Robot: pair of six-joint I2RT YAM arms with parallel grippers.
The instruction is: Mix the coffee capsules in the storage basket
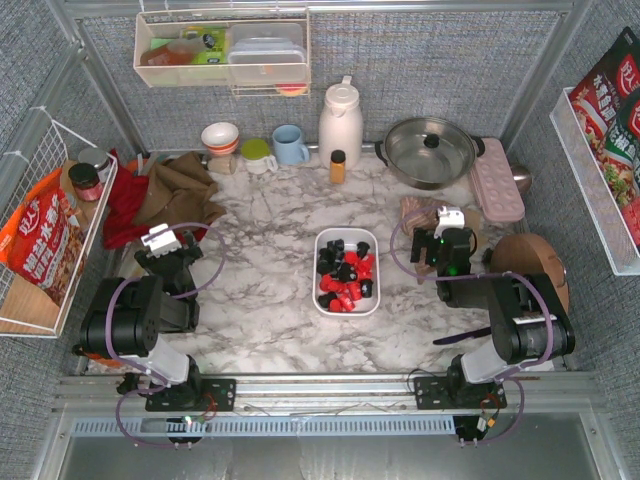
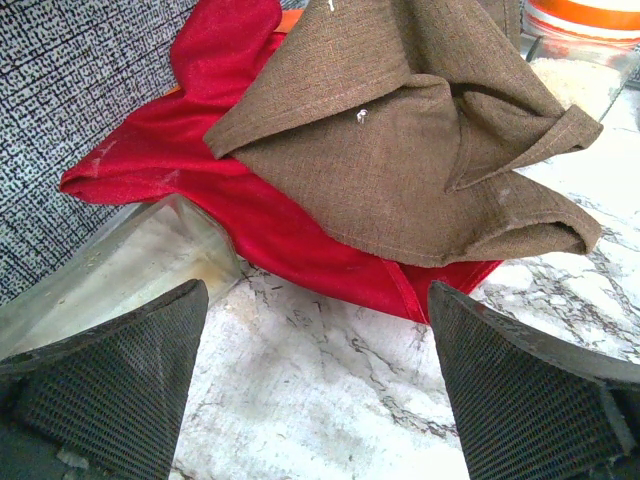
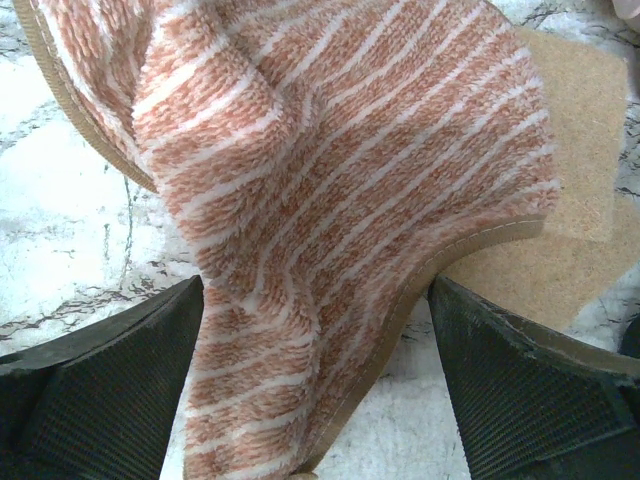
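Note:
The white storage basket [image 1: 346, 232] sits mid-table between the two arms and holds several red coffee capsules [image 1: 343, 291] and black ones [image 1: 333, 254]. The black ones lie mostly at the far end and the red ones at the near end. My left gripper [image 1: 160, 240] is open and empty, well left of the basket. In the left wrist view it [image 2: 315, 300] hovers over bare marble. My right gripper [image 1: 447, 222] is open, right of the basket. In the right wrist view it [image 3: 315, 300] hangs over a striped fluffy cloth [image 3: 330, 180]. The basket is out of both wrist views.
Red cloth [image 2: 250, 200] and brown cloth [image 2: 420, 140] lie just ahead of the left gripper. A cork mat [image 3: 570, 170] lies under the striped cloth. A round wooden board [image 1: 530, 262] is beside the right arm; a pink box [image 1: 497, 178], pot [image 1: 430, 150], white carafe [image 1: 340, 122], amber bottle [image 1: 338, 166] and blue mug [image 1: 290, 145] stand behind.

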